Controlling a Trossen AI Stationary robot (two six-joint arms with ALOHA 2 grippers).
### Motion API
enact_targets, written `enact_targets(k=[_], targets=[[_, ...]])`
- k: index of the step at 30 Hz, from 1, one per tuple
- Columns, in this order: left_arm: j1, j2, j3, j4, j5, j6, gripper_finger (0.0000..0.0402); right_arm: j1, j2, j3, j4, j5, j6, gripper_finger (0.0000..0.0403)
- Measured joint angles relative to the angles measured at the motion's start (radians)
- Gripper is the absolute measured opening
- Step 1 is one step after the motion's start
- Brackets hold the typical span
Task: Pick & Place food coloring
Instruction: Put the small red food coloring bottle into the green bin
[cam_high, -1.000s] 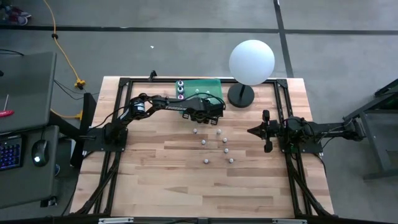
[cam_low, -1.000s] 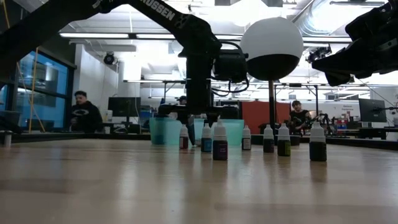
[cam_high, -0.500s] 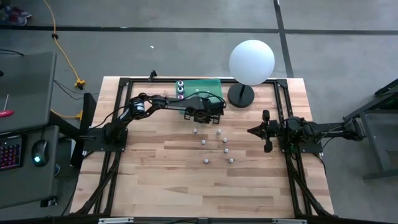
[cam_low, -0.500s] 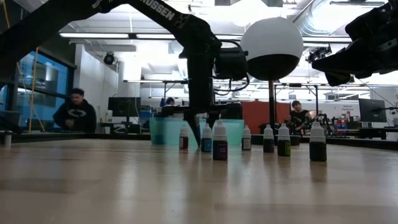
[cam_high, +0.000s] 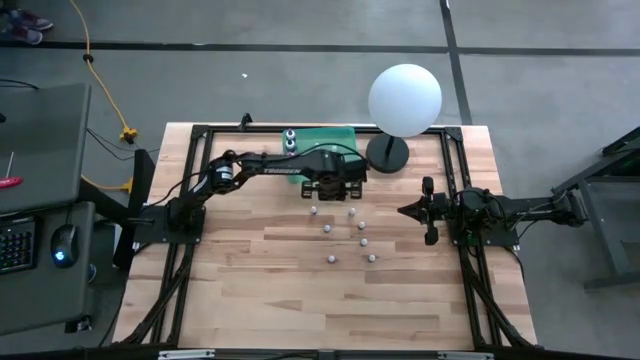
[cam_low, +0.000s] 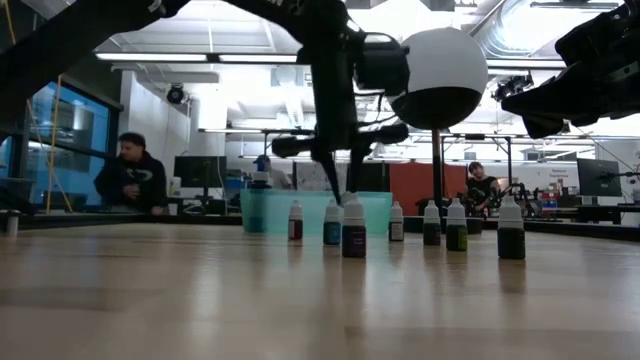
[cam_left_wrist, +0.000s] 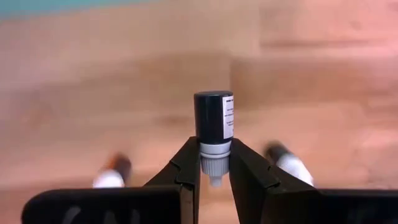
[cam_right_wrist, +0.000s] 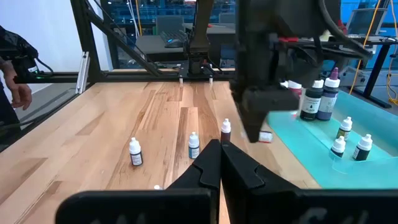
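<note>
My left gripper (cam_high: 336, 186) hangs above the table's far middle, shut on a small dark food coloring bottle (cam_left_wrist: 213, 117) with a white cap. Several other white-capped food coloring bottles (cam_high: 327, 228) stand upright on the wood just nearer than it; in the low view they form a row (cam_low: 353, 228). More bottles (cam_high: 290, 136) stand in the green tray (cam_high: 325, 140) at the far edge. My right gripper (cam_high: 405, 210) is shut and empty, held level at the right side of the table. My left gripper pinches the bottle's white cap (cam_left_wrist: 214, 151) between its two fingers (cam_left_wrist: 186, 167), which come from above and point steeply down. The dark body hangs upright below the fingertips, lifted clear of the table.
A big white sphere (cam_high: 404, 98) on a black base (cam_high: 388, 153) stands at the far right, close to the tray. In the right wrist view the tray (cam_right_wrist: 314, 158) holds several bottles. Bare wood lies toward the near edge. People sit in the room behind.
My left gripper has risen from table level, rolling its wrist somewhat, and has carried the dark bottle up off the wood. The standing bottles have kept their places.
</note>
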Motion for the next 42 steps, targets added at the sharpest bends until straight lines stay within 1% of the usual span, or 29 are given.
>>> enact_targets(k=[8, 14, 18, 32, 38, 42], targets=[[-0.003, 0.000, 0.134, -0.093, 0.084, -0.142, 0.0051, 0.000, 0.000, 0.000, 0.000, 0.000, 0.000, 0.0000], [0.022, 0.000, 0.178, -0.090, 0.182, -0.292, 0.0051, 0.000, 0.000, 0.000, 0.000, 0.000, 0.000, 0.0000], [0.048, 0.000, 0.190, -0.086, 0.227, -0.366, 0.0051, 0.000, 0.000, 0.000, 0.000, 0.000, 0.000, 0.0000], [0.192, -0.002, 0.263, -0.074, 0.402, -0.566, 0.0051, 0.000, 0.000, 0.000, 0.000, 0.000, 0.000, 0.0000], [0.266, -0.002, 0.263, -0.068, 0.540, -0.665, 0.0051, 0.000, 0.000, 0.000, 0.000, 0.000, 0.000, 0.0000], [0.315, -0.002, 0.263, -0.050, 0.609, -0.670, 0.0051, 0.000, 0.000, 0.000, 0.000, 0.000, 0.000, 0.0000]])
